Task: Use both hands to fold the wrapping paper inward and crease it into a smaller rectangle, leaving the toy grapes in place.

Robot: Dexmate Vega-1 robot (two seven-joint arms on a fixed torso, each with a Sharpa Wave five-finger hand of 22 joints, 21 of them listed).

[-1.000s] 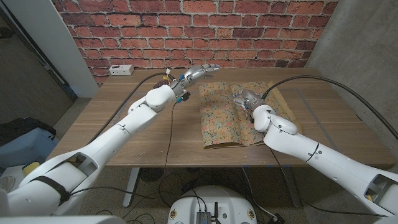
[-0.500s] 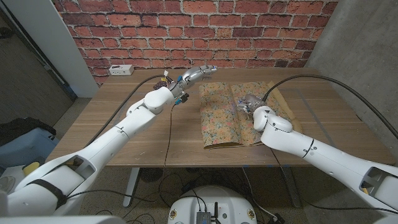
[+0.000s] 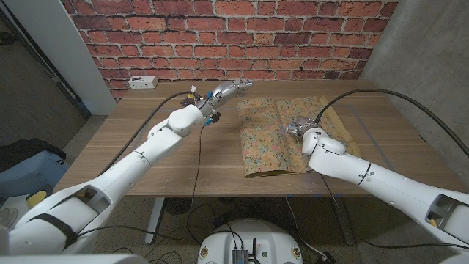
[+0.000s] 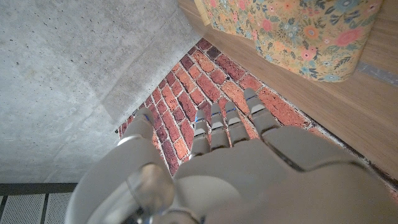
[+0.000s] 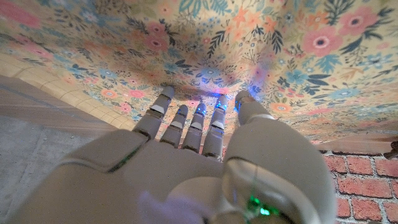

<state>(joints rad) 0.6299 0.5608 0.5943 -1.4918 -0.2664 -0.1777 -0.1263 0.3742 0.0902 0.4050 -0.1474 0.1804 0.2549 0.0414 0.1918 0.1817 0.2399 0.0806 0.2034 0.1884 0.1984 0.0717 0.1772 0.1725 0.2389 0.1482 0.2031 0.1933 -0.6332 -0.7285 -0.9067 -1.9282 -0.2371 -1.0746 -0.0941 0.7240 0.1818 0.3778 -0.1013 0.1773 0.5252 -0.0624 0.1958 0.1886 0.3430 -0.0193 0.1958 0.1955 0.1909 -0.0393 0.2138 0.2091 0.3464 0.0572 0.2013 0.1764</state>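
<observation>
- Near edge of the desk (image 3: 146,165): bare wood on my left half. The paper (image 3: 282,136) starts close to that edge on the right half and runs toward the far edge, floral side up, with a crease line down its middle.
- Right hand (image 3: 299,127): on the paper near its middle, just right of the crease. In the right wrist view the fingers (image 5: 186,118) lie straight and together with their tips on the print; nothing gripped. I read this as pressing, not holding.
- Step in hand, as I judge it: setting the crease. To do it well, keep the right palm low and slide along the fold line in one stroke rather than dabbing, so the sheet doesn't skate on the wood.
- Left hand (image 3: 227,89): raised above the desk near the paper's far-left corner, fingers stretched out and slightly apart, holding nothing. The left wrist view shows the paper's edge (image 4: 298,31) beyond the fingertips, apart from them.
- That hand should come down on the far-left corner to pin it while the right one strokes; one-handed pressing risks turning the sheet.
- Far edge: a small dark cluster behind the left wrist, likely the grapes (image 3: 192,93), too hidden to be sure. Keep the left forearm off it.
- Far-left corner: a small white box.
</observation>
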